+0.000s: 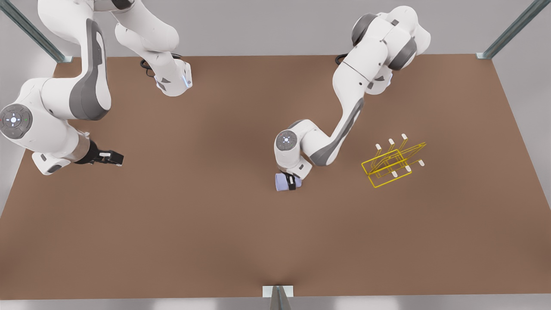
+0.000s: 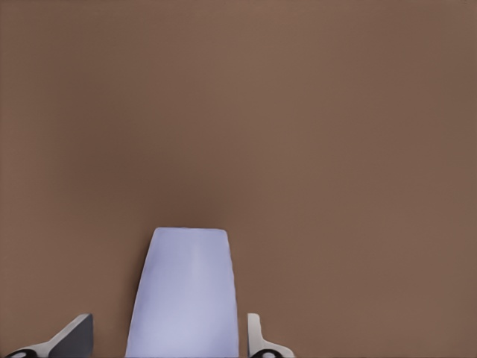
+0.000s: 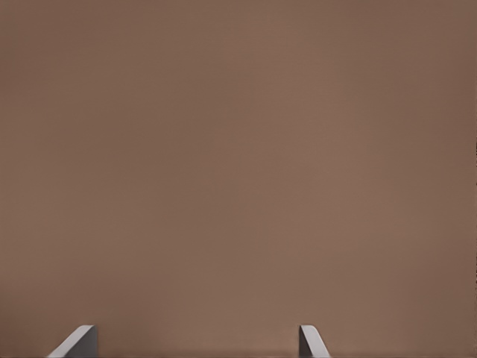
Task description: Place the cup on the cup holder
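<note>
The pale lavender-blue cup (image 1: 283, 181) lies on its side on the brown table, a little to the right of centre in the front view. My left gripper (image 1: 292, 181) is down at it, fingers straddling the cup body. In the left wrist view the cup (image 2: 186, 298) sits between the fingers (image 2: 74, 335); one side shows a clear gap, so the left gripper (image 2: 168, 332) is open. The yellow wire cup holder (image 1: 394, 165), with white-capped prongs, stands to the cup's right. My right gripper (image 1: 112, 158) waits open at the front view's left, above bare table (image 3: 197, 339).
The brown table (image 1: 215, 224) stretches wide around the cup and the holder. Metal frame posts (image 1: 512, 30) stand at the back corners, and a small bracket (image 1: 277, 292) sits at the middle of the front edge.
</note>
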Controlling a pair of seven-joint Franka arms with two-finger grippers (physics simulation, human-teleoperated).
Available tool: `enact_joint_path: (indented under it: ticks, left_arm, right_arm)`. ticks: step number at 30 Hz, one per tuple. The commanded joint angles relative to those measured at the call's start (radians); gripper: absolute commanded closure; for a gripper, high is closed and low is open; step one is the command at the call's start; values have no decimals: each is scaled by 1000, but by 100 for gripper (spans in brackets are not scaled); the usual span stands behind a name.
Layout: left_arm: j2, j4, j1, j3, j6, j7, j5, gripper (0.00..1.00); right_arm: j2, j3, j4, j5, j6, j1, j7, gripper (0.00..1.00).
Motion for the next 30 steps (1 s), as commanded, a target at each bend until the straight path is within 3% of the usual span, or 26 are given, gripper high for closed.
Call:
enact_joint_path:
  ticks: [1, 4, 24, 26, 30]
  left_arm:
    - [4, -9, -4, 0, 92, -102, 40, 0]
    - [7, 3, -4, 0, 89, -102, 40, 0]
    - [104, 3, -39, 4, 109, -117, 128, 0]
    - [102, 3, -39, 3, 109, -119, 128, 23]
    - [87, 12, -39, 4, 95, -98, 129, 22]
  right_arm:
    - [28, -8, 25, 5, -9, -15, -135, 0]
    - [79, -5, 126, 4, -12, -10, -125, 0]
    - [83, -5, 161, -4, -49, -12, -132, 0]
    - [83, -5, 160, -4, -49, -10, -132, 0]
    - [83, -5, 160, -6, -69, -10, -135, 0]
